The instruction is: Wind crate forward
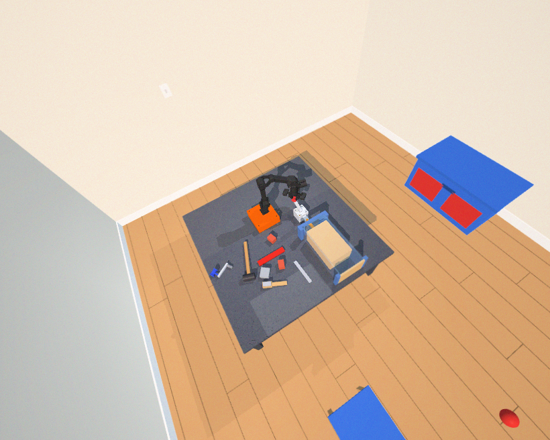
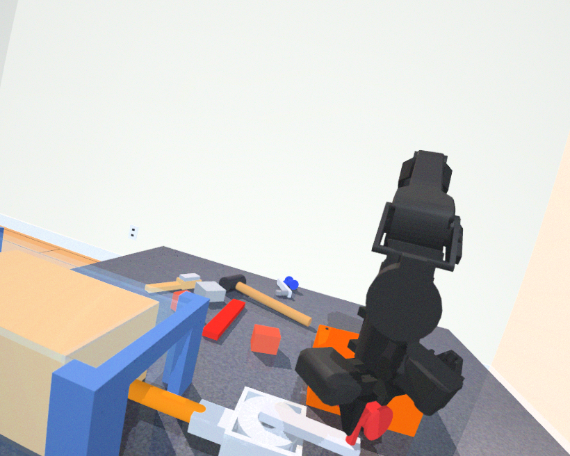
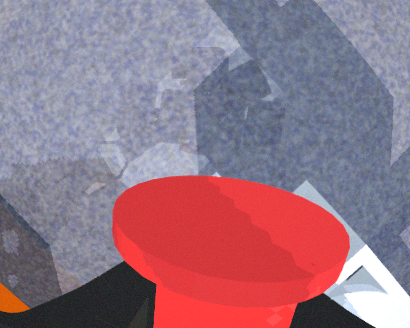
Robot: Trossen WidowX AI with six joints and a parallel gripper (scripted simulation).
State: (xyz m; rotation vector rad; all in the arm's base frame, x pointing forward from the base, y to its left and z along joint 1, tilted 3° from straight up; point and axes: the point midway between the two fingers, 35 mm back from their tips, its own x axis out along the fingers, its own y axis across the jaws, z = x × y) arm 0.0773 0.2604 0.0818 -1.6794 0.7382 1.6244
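Observation:
My gripper [image 1: 294, 197] [image 2: 358, 422] is shut on the red knob [image 2: 377, 420] [image 3: 222, 230] of the winch handle, whose pale arm [image 2: 307, 427] reaches from the top of the white winch [image 1: 302, 215] [image 2: 237, 445]. The key and the round hole are hidden under the arm. An orange strap [image 2: 165, 400] runs from the winch through the blue steel frame [image 1: 301, 231] [image 2: 145, 347] toward the crate. The tan crate [image 1: 328, 241] [image 2: 54, 313] sits flat in the clear-panelled cubby, its front close behind the frame. Whether they touch, I cannot tell.
On the bench lie a mallet [image 1: 247, 257] [image 2: 275, 302], a red bar [image 1: 270, 256] [image 2: 224, 318], red blocks, a grey block [image 1: 264, 272] [image 2: 209, 290], a small wooden-handled tool [image 1: 279, 283], a pale strip [image 1: 302, 271] and a blue-knobbed handle [image 1: 223, 269] [image 2: 283, 288]. The orange arm base [image 1: 263, 219] stands beside the winch.

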